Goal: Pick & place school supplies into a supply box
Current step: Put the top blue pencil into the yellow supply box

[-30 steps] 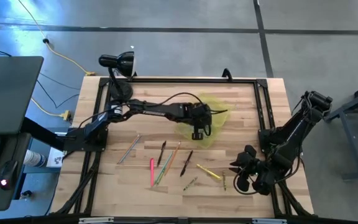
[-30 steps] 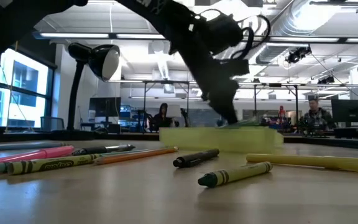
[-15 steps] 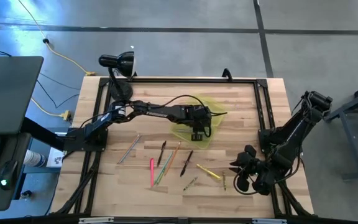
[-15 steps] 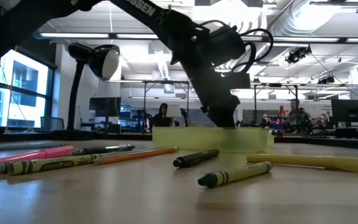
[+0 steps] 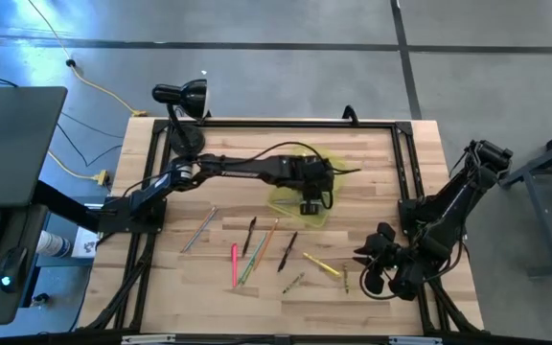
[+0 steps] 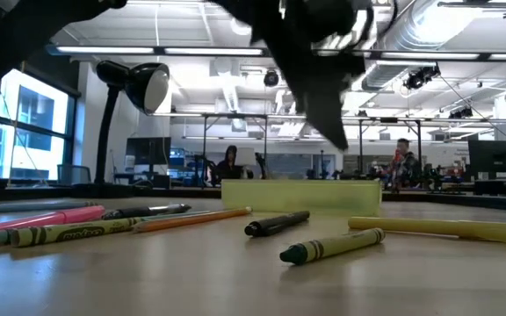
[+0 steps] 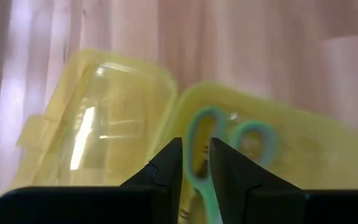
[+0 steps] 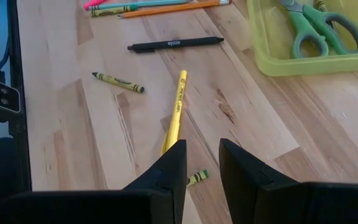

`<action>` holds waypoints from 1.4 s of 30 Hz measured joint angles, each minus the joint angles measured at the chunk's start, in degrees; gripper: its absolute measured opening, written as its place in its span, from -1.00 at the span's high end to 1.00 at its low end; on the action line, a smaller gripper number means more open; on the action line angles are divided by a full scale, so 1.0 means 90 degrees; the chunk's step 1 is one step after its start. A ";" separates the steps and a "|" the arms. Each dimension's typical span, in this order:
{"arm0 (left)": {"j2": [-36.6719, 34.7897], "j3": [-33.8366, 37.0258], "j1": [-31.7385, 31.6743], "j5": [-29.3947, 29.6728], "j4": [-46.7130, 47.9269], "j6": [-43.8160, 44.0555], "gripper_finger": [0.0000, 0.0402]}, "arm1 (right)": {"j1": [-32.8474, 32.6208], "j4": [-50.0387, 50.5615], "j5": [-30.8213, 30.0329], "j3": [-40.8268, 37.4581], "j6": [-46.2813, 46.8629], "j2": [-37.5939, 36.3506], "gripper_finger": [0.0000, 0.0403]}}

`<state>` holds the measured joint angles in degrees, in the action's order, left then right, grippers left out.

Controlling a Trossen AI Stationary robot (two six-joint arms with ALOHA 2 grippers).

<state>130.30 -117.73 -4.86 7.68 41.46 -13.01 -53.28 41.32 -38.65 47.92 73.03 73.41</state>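
Centre frame, my left gripper (image 5: pixel 310 205) hovers narrowly parted, empty, over the scissors (image 7: pixel 211 149) in the supply box (image 5: pixel 290 199); the right gripper (image 5: pixel 370 270), lower right, is likewise parted and empty, but over the loose yellow pencil.

A: What's the work surface?

B: Light wood desk (image 5: pixel 372 163), black frame rails round the edges.

A: What sits on it?

B: Black lamp (image 5: pixel 182 101) at the back left corner. Open yellow-green box (image 5: pixel 300 196) mid-desk with its lid folded flat beside it. In front, loose: pink marker (image 5: pixel 234 265), orange pencil (image 5: pixel 267 241), black pen (image 5: pixel 287 251), yellow pencil (image 5: pixel 321 264), dark green crayon (image 5: pixel 293 283), a grey pencil (image 5: pixel 199 229) off towards the left.

A: Touching the box?

B: No, all apart from it.
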 joint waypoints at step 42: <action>-0.4911 0.6090 0.4346 0.2141 0.3747 1.0637 0.45 | 0.0123 -0.0289 -0.0049 0.0000 0.0002 0.0155 0.63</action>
<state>86.10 -62.92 34.25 26.95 75.18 82.72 -52.17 38.72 -39.09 47.92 73.06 74.81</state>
